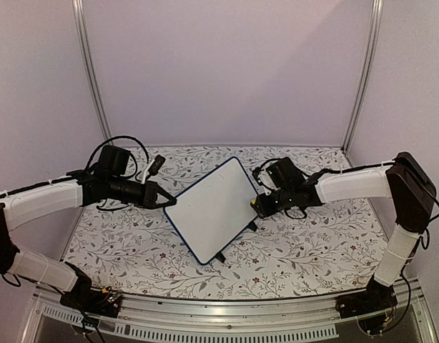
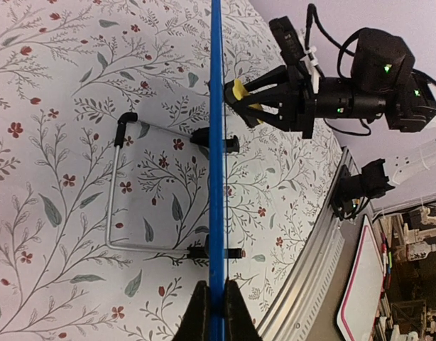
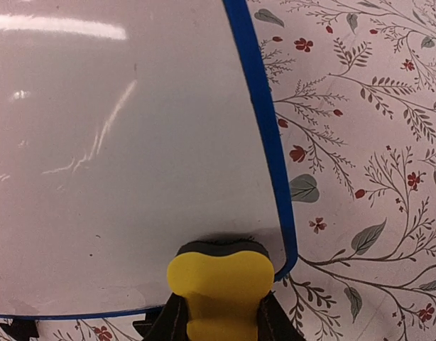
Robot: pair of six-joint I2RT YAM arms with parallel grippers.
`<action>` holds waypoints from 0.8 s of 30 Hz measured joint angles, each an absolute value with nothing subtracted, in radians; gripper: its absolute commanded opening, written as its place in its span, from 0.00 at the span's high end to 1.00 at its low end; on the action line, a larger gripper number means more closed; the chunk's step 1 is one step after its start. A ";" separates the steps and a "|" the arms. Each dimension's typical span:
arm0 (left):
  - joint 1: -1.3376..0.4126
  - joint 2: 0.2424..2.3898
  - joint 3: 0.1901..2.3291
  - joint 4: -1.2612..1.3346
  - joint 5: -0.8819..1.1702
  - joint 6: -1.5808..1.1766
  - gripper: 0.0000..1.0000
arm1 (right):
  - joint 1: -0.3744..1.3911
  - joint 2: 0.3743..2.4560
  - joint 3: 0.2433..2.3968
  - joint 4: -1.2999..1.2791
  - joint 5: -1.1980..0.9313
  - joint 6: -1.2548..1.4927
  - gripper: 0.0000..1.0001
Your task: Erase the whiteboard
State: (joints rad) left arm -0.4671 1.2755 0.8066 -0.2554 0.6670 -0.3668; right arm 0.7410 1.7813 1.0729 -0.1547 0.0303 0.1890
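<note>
The whiteboard [image 1: 209, 207] stands tilted at the table's middle, white with a thin blue frame and black feet; its face looks blank. My left gripper [image 1: 164, 201] is shut on the board's left edge; in the left wrist view the blue frame [image 2: 216, 177] runs edge-on between my fingers [image 2: 198, 316]. My right gripper [image 1: 257, 206] is shut on a yellow eraser [image 3: 219, 280], whose dark felt presses the board's face [image 3: 118, 142] near its lower right corner. The eraser also shows in the left wrist view [image 2: 239, 96].
A floral cloth [image 1: 305, 243] covers the table. The board's wire stand [image 2: 115, 192] rests on the cloth behind it. Pale walls enclose the back and sides; a metal rail [image 1: 227, 314] runs along the near edge.
</note>
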 measured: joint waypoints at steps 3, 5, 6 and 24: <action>-0.467 1.275 0.807 -0.255 0.667 -0.367 1.00 | 0.740 1.776 1.030 -0.142 0.025 0.196 0.81; -0.467 1.275 0.807 -0.255 0.667 -0.367 1.00 | 0.739 1.774 1.004 -0.139 0.017 0.202 0.81; -0.467 1.275 0.807 -0.255 0.667 -0.367 1.00 | 0.739 1.773 0.992 -0.137 0.011 0.205 0.81; -0.467 1.275 0.807 -0.252 0.671 -0.366 1.00 | 0.757 1.649 1.016 -0.159 -0.049 0.216 0.81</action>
